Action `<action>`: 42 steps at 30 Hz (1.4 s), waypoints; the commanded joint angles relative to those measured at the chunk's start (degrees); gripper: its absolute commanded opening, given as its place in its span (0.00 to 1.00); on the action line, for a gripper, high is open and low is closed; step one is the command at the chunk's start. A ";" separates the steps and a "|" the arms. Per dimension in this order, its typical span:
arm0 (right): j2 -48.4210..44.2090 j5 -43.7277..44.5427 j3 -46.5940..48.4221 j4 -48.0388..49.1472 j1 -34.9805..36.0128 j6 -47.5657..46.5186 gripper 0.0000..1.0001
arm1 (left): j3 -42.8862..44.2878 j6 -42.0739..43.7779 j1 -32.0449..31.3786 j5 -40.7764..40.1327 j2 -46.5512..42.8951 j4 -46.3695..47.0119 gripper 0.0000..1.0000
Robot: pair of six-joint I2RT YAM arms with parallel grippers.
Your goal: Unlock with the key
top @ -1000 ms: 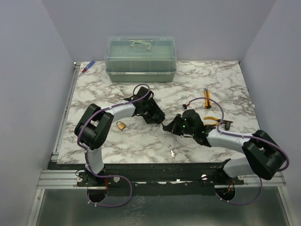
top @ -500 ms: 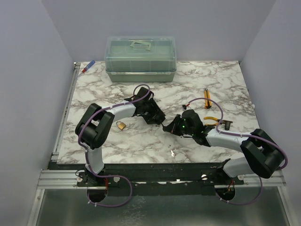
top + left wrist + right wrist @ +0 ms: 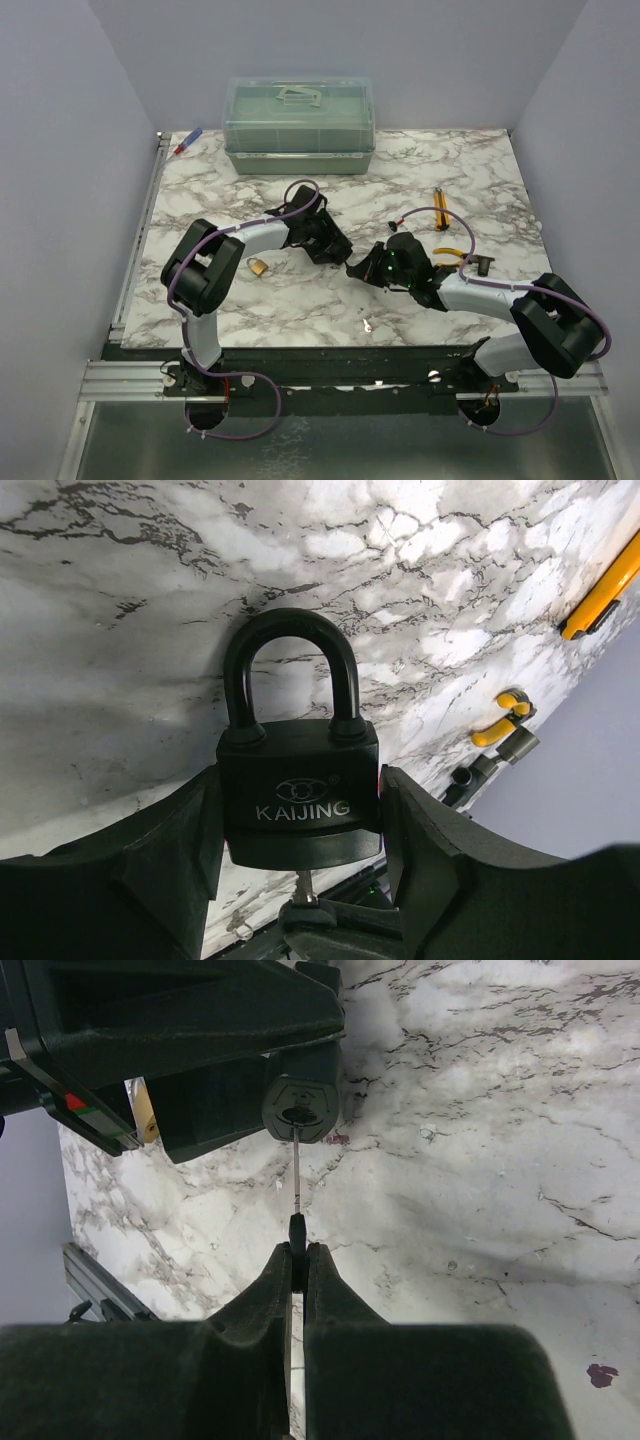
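black padlock [image 3: 298,790] tight between left jaws, key [image 3: 297,1232] pinched in right jaws at its keyhole, brass padlock [image 3: 258,266] nearby

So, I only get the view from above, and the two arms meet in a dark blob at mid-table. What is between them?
Observer: The left gripper clamps a black padlock by the sides of its body, which is lettered KAIJING.
Visitor: And the other arm?
Observer: The right gripper is shut on the key, pinching its black head edge-on, with the thin blade pointing at the lock.
Visitor: Is it in yet?
Observer: The blade's tip is at the keyhole in the lock's underside; how deep it sits, I cannot tell.
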 commanded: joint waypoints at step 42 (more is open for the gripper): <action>2.97 8.55 1.03 3.71 0.33 3.66 0.00 | -0.10 -2.62 -0.85 4.01 2.07 4.98 0.00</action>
